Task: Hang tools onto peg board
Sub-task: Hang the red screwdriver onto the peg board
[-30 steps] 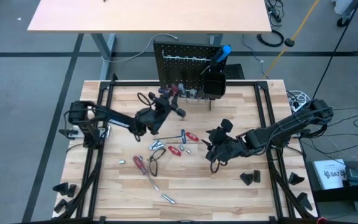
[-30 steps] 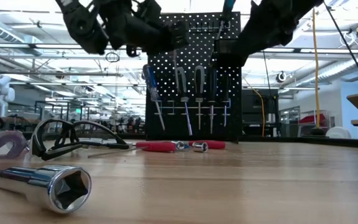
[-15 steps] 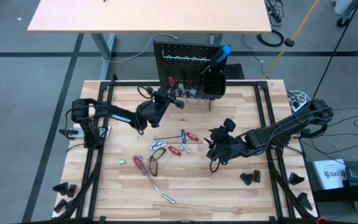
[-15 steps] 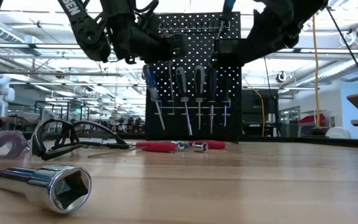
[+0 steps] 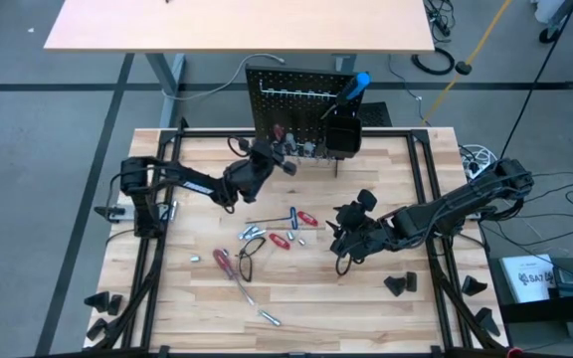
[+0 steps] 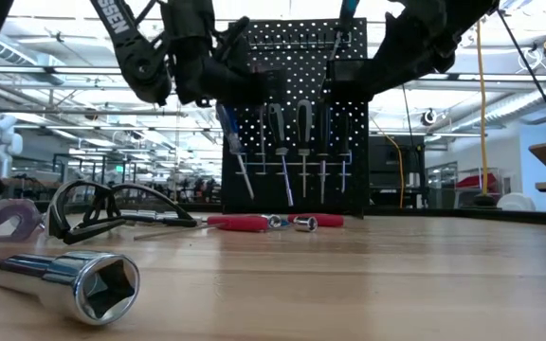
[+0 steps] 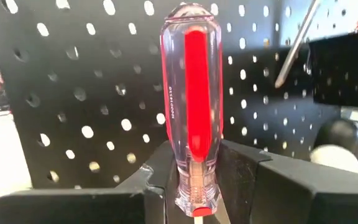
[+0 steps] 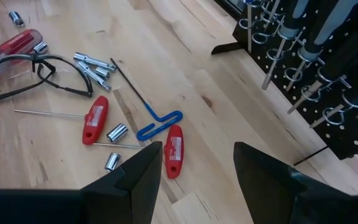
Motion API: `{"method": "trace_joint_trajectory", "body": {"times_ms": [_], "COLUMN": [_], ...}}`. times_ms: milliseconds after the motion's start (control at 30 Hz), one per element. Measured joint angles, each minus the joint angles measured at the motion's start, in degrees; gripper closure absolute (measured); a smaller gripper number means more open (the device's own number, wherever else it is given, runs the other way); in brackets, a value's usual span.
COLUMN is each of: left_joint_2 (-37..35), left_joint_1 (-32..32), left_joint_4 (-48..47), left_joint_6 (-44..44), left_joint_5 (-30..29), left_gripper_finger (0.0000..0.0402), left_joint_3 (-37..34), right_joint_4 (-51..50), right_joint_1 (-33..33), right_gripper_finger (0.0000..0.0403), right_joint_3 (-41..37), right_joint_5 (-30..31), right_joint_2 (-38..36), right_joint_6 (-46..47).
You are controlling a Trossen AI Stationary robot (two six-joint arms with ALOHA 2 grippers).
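holding red screwdriver at peg board

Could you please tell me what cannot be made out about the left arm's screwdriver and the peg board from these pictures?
- The red-handled screwdriver: its shaft and tip are cut off at the left wrist view's edge, behind the left gripper.
- The peg board: from above its face is foreshortened, so the target hook is unclear.
- Low view: the left arm hides the screwdriver's handle.
- The right gripper hangs open over the table; it hides nothing relevant.
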Motion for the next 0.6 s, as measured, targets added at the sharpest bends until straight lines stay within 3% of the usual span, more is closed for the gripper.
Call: {"method": "trace_joint_trajectory", "body": {"times_ms": [600], "left_joint_2": [1.95], "left_joint_1": [0.22], "left_joint_4": [-3.11], "left_joint_6": [-1.53], "left_joint_5": [-1.25], "left_gripper_finger": [0.0315], "left_joint_3": [-0.04], "right_joint_4": [0.23], "right_joint_1": [0.00], "right_gripper_finger": [0.0211], "right_joint_3": [-0.02], "right_joint_5": [-0.02], "right_joint_2": [0.00], "right_joint_6": [0.00]}}
